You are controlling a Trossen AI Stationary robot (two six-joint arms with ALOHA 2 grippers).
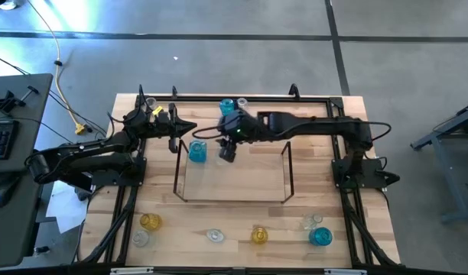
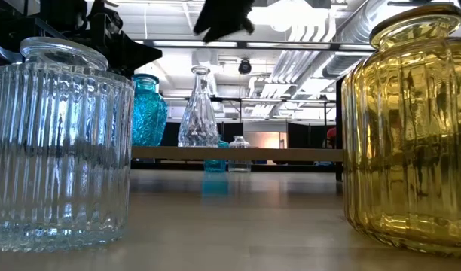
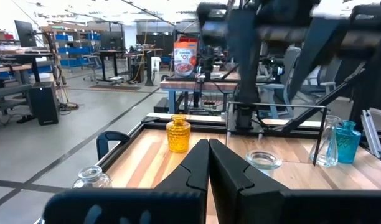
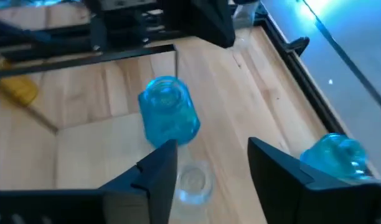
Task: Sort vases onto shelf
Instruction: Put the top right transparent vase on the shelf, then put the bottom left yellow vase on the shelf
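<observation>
The shelf (image 1: 242, 179) stands mid-table. A blue vase (image 1: 197, 150) and a tall clear vase (image 2: 199, 113) stand upright on its wood board (image 2: 291, 153), side by side at the far left end. My right gripper (image 4: 212, 165) hangs open above the clear vase (image 4: 193, 180), well clear of its neck, as the low view shows (image 2: 223, 19). My left gripper (image 1: 190, 127) is shut and empty, level, just left of the shelf's far left corner. More vases stand on the table, at the back and front edges.
At the back edge stand a blue vase (image 1: 227, 105), clear ones (image 1: 242, 101) (image 1: 150, 101) and an amber one (image 1: 156, 112). Along the front stand amber (image 1: 150, 222) (image 1: 259, 234), clear (image 1: 214, 235) (image 1: 311, 222) and blue (image 1: 320, 237) vases. The shelf's right part is bare.
</observation>
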